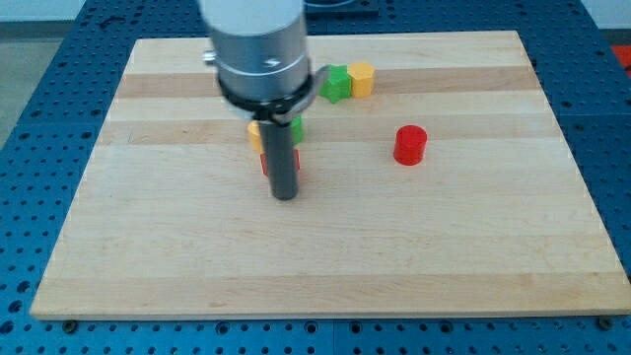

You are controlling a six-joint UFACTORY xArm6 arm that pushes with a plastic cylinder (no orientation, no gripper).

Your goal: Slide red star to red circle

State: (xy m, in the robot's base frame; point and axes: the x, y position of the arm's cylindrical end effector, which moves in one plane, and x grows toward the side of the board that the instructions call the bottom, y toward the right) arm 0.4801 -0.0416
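- Dark rod, my tip (284,196), is the end effector; it has no jaws and holds nothing; the tip sits on the wooden surface (444,247), right against the red star (264,162), which peeks out at the rod's left edge, mostly hidden
- Red circle (410,145) stands well apart, toward the view's right
- A yellow block (255,132) and a green block (297,128) flank the rod just above the star, shapes unclear
- Near the view's top, a green star (337,84) touches a yellow block (362,78)

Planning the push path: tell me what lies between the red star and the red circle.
Only bare wood, as the camera view shows. The red star, mostly hidden behind my tip, sits left of the red circle.
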